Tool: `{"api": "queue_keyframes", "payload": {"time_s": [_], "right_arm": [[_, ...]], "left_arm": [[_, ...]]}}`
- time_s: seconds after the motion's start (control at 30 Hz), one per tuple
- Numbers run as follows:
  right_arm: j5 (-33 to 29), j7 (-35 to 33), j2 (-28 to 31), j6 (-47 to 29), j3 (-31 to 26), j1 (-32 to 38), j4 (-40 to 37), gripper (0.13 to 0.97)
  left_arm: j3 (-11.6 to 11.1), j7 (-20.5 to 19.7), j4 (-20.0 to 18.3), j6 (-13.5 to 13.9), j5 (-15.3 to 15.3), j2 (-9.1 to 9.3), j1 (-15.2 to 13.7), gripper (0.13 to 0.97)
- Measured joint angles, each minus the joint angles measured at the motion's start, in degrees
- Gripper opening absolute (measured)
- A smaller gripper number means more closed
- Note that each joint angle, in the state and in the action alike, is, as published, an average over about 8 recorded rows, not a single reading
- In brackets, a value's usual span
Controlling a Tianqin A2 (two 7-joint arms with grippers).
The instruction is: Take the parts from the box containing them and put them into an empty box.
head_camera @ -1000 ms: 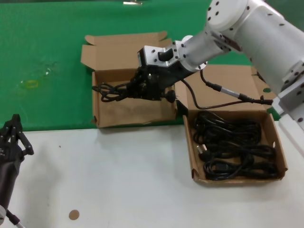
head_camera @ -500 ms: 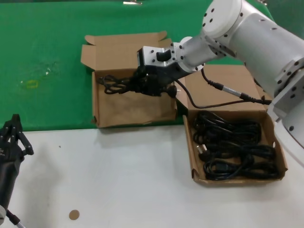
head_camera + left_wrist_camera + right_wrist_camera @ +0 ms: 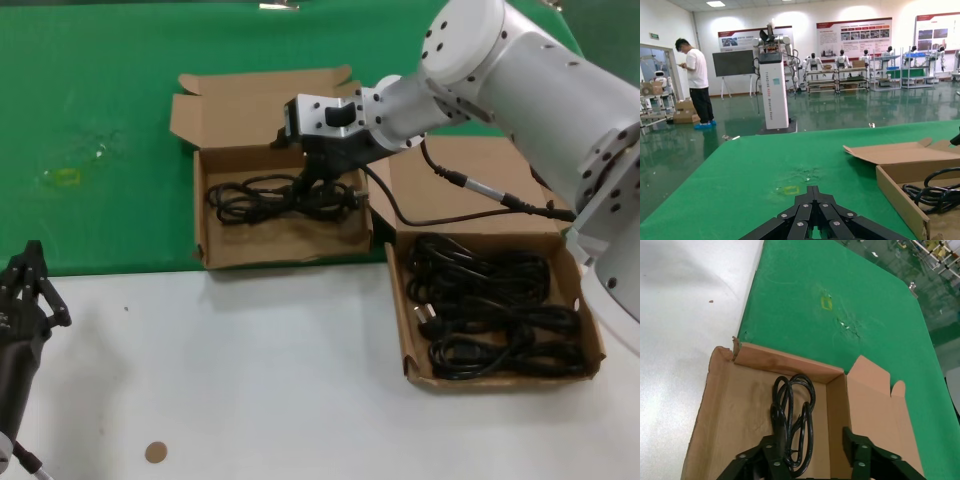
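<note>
Comparing with a second ago, I see the cord bundle (image 3: 280,198) has left my right pincer (image 3: 318,178) and lies flat in the receiving box (image 3: 205,225). That pincer hangs partly open and empty just above the bundle's plug end. My left pincer (image 3: 28,290) idles closed over the worktop (image 3: 250,380).

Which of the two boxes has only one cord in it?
The box on the green mat, under the right gripper, holds a single cord bundle. The other box, on the white table, holds a whole pile of cords.
</note>
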Motion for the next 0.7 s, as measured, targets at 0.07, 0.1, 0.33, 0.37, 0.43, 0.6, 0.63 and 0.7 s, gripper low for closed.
{"api": "queue_keyframes", "payload": {"time_s": [0.07, 0.1, 0.33, 0.37, 0.43, 0.6, 0.63, 0.7], "right_arm": [[0.89, 0.15, 0.00, 0.12, -0.93, 0.11, 0.16, 0.370], [1.28, 0.23, 0.00, 0.13, -1.34, 0.19, 0.24, 0.390], [2.88, 0.66, 0.00, -0.17, -2.89, 0.85, 0.52, 0.516], [2.96, 0.69, 0.00, -0.21, -2.96, 0.92, 0.53, 0.542], [3.07, 0.73, 0.00, -0.25, -3.04, 1.01, 0.54, 0.595], [3.16, 1.06, 0.27, 0.44, -2.08, -0.26, 1.83, 0.702], [3.18, 1.19, 0.38, 0.74, -1.67, -0.81, 2.37, 0.702], [3.22, 1.54, 0.68, 1.53, -0.53, -2.31, 3.80, 0.702]], "left_arm": [[0.00, 0.00, 0.00, 0.00, 0.00, 0.00, 0.00, 0.144], [0.00, 0.00, 0.00, 0.00, 0.00, 0.00, 0.00, 0.144], [0.00, 0.00, 0.00, 0.00, 0.00, 0.00, 0.00, 0.144], [0.00, 0.00, 0.00, 0.00, 0.00, 0.00, 0.00, 0.144], [0.00, 0.00, 0.00, 0.00, 0.00, 0.00, 0.00, 0.145], [0.00, 0.00, 0.00, 0.00, 0.00, 0.00, 0.00, 0.152], [0.00, 0.00, 0.00, 0.00, 0.00, 0.00, 0.00, 0.154], [0.00, 0.00, 0.00, 0.00, 0.00, 0.00, 0.00, 0.155]]}}
